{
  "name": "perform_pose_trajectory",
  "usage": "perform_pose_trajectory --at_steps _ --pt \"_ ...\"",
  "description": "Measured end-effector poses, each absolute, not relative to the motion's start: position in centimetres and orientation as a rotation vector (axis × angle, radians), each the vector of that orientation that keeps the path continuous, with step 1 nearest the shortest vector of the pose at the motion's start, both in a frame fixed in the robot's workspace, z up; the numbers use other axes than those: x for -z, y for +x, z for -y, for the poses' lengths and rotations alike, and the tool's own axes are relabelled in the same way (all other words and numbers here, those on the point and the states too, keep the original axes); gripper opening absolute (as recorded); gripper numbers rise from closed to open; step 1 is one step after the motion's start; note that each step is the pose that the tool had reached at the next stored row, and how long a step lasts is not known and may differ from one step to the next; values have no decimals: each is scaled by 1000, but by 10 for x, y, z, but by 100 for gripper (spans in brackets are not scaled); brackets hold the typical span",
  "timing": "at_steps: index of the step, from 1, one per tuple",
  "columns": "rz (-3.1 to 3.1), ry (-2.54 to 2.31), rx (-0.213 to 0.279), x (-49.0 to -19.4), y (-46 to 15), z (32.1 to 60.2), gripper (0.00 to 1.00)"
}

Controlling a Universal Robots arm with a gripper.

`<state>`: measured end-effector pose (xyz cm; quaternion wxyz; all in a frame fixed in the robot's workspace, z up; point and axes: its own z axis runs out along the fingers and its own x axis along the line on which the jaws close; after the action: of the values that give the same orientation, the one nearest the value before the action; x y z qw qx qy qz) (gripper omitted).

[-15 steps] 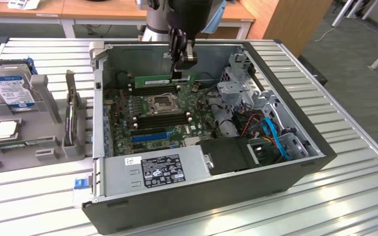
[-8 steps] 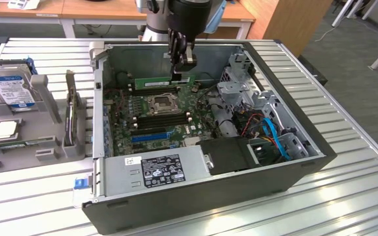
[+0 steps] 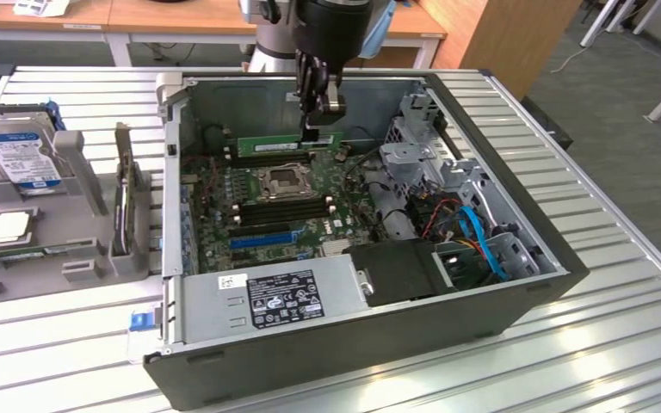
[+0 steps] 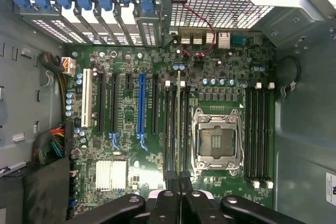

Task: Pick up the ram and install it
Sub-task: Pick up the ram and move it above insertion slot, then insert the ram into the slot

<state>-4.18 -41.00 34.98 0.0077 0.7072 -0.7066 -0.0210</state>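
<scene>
grip: gripper (image 3: 320,129) clamped on long thin green circuit-board ram (image 3: 279,146) | pos: in open grey metal PC case (image 3: 365,344), 12 o'clock of square silver CPU socket (image 3: 281,179), ext. view

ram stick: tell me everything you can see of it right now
The ram is a long, thin green circuit board with dark chips on its face. It stands on edge, level, inside the open case, clamped at its upper edge by the gripper, nearer its end on the exterior view's right. It lines up over the black memory slots beside the CPU socket; whether it touches a slot cannot be told.
</scene>
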Motion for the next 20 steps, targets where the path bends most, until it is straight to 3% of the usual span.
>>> perform_pose_trajectory --at_steps 20 --pt "2209 2211 65 -340 -42 410 12"
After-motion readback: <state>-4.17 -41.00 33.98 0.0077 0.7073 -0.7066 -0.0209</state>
